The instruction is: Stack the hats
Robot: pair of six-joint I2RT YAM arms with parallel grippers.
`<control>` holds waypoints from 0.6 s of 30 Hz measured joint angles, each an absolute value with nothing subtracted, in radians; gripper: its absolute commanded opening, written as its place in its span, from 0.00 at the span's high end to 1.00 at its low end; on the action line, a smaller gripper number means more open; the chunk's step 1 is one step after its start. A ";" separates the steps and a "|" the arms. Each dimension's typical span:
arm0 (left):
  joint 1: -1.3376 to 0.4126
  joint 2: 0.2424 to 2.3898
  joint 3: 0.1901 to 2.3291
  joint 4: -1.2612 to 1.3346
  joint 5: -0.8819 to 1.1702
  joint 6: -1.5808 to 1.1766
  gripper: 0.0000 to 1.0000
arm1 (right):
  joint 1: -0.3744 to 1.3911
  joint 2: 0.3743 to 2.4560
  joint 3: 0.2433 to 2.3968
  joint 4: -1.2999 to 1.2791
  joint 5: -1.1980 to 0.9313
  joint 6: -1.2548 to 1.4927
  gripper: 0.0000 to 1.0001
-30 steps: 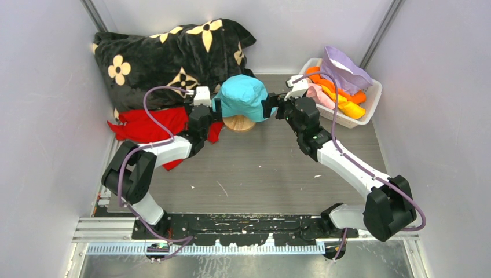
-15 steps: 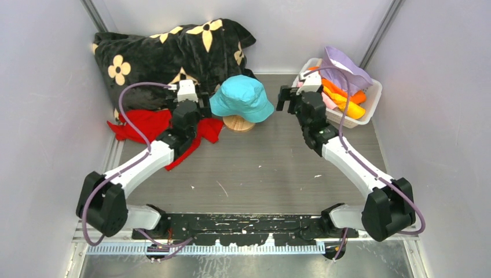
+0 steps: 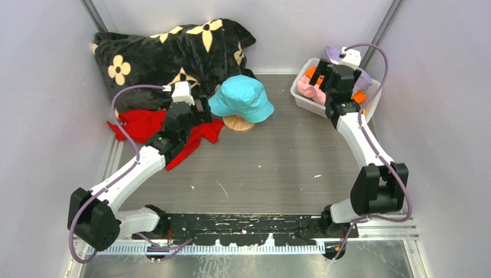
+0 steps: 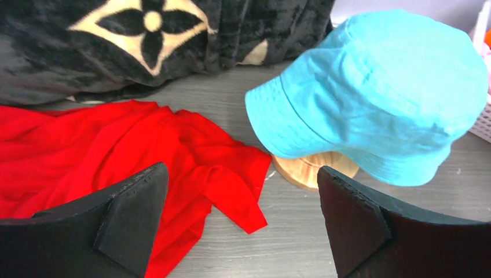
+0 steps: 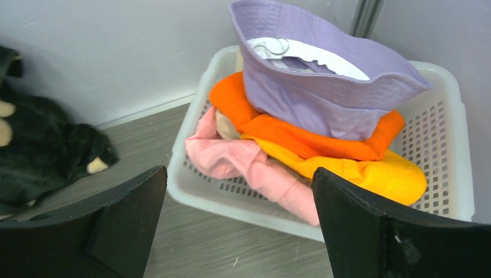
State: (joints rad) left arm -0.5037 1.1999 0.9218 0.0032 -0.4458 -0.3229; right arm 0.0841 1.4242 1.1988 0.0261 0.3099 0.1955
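Observation:
A teal hat (image 3: 242, 97) sits on a round wooden stand (image 3: 238, 124) at the middle back; it also shows in the left wrist view (image 4: 376, 87). My left gripper (image 3: 201, 108) (image 4: 240, 174) is open and empty, just left of the hat, above the red cloth. My right gripper (image 3: 322, 77) (image 5: 240, 174) is open and empty, hovering at the near left rim of a white basket (image 5: 231, 200). In the basket lie a lavender hat (image 5: 324, 98) on top, an orange hat (image 5: 301, 136), a yellow hat (image 5: 376, 174) and a pink hat (image 5: 243, 162). A small beige patch (image 5: 223, 124) shows between orange and pink.
A black plush blanket with cream flowers (image 3: 168, 52) is heaped at the back left. A flat red cloth (image 3: 139, 124) lies in front of it, reaching the stand. The basket (image 3: 370, 103) stands in the back right corner. Grey walls close in on three sides.
Both grippers have drawn away from the teal hat's brim. The right arm has swung right to the basket. The left has backed off to the left.

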 measured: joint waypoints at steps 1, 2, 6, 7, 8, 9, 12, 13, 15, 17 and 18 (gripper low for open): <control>-0.504 1.198 0.917 0.004 -0.437 -0.331 0.00 | 0.073 1.448 1.216 0.022 0.310 0.195 0.00; -0.504 1.196 0.910 0.006 -0.424 -0.336 0.00 | 0.061 1.472 1.234 0.017 0.310 0.193 0.00; -0.504 1.190 0.874 0.011 -0.395 -0.353 0.00 | 0.021 1.574 1.332 -0.005 0.320 0.163 0.00; -0.504 1.191 0.868 0.011 -0.390 -0.357 0.00 | 0.015 1.602 1.367 -0.015 0.325 0.148 0.00; -0.504 1.190 0.863 0.011 -0.387 -0.361 0.00 | 0.008 1.629 1.401 -0.019 0.330 0.131 0.00; -0.504 1.191 0.861 0.011 -0.383 -0.361 0.00 | 0.003 1.656 1.436 -0.021 0.334 0.115 0.00; -0.504 1.190 0.861 0.012 -0.377 -0.362 0.00 | -0.003 1.726 1.523 -0.025 0.344 0.064 0.00; -0.504 1.190 0.861 0.011 -0.374 -0.362 0.00 | -0.004 1.748 1.548 -0.025 0.344 0.047 0.00; -0.504 1.188 0.861 0.011 -0.373 -0.362 0.00 | -0.006 1.788 1.590 -0.027 0.347 0.019 0.00; -0.504 1.185 0.861 0.011 -0.373 -0.362 0.00 | -0.012 1.835 1.638 -0.033 0.346 -0.008 0.00; -0.504 1.183 0.861 0.012 -0.373 -0.362 0.00 | -0.015 1.861 1.663 -0.035 0.345 -0.020 0.00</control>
State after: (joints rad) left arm -0.5037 1.1831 0.8612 0.0116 -0.3733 -0.3618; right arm -0.0151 1.8606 1.6630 -0.0353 0.3450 -0.0196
